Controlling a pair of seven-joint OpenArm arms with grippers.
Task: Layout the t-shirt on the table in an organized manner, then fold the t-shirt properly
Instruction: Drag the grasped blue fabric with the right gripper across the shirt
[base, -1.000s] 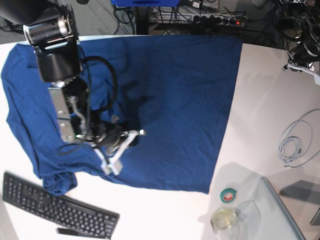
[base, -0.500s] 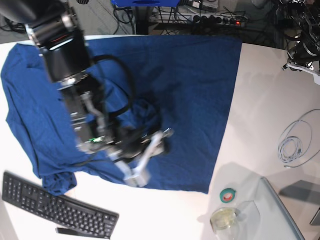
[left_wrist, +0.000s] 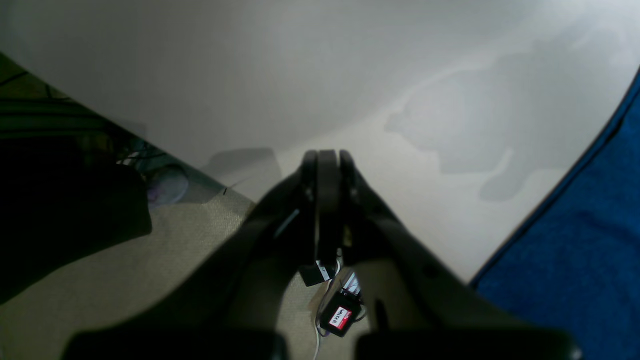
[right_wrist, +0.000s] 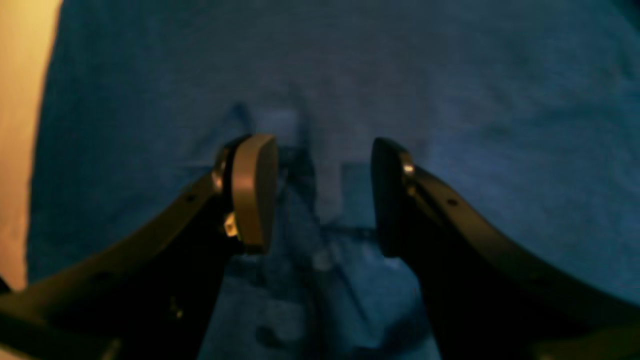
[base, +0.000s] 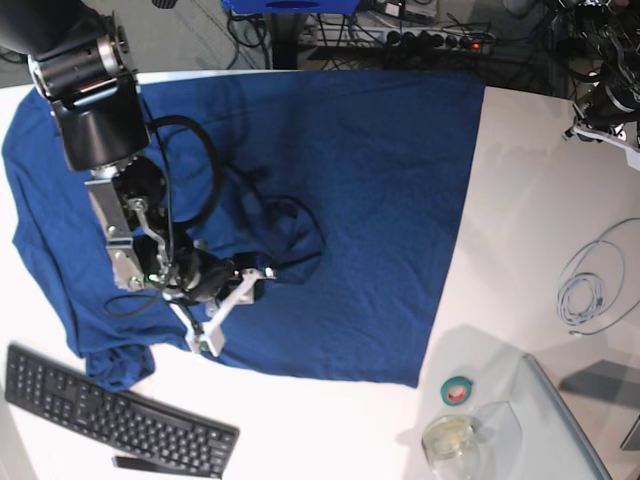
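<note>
The dark blue t-shirt lies spread over most of the white table, with a rumpled raised fold near its middle and a bunched sleeve at the lower left. My right gripper hovers open just left of that fold. In the right wrist view the right gripper has only creased blue cloth below its spread fingers. My left gripper is shut on nothing above the bare table near its edge, and the t-shirt's hem is off to its left.
A black keyboard lies at the front left, touching the bunched sleeve. A green tape roll, a glass jar and a clear sheet sit front right. A white cable coil lies at the right.
The right gripper carried cloth to the right, opened and let it go, then drew back left. A rumpled fold now lies mid-shirt. The left arm has not moved.
</note>
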